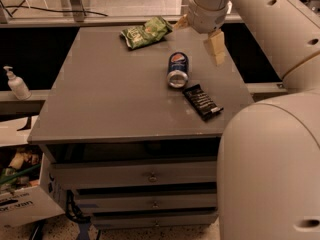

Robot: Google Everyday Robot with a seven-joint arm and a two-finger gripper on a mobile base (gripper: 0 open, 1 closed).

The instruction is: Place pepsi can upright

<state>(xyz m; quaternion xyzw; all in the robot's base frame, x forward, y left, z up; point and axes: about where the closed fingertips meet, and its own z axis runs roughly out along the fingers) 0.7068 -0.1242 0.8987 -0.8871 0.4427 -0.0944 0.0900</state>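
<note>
The pepsi can [177, 70] lies on its side near the middle right of the grey table top [100, 99], silver end toward the camera and logo facing up. My gripper [199, 35] hangs above the table's back right, just beyond and to the right of the can, not touching it. Its tan fingers [216, 46] stand apart and hold nothing.
A green chip bag [146, 32] lies at the table's back edge. A flat black snack bar [202, 101] lies just in front of the can. My arm [270, 174] fills the right foreground. A soap bottle [16, 83] and a cardboard box [20, 199] stand to the left. Drawers [150, 176] sit below the top.
</note>
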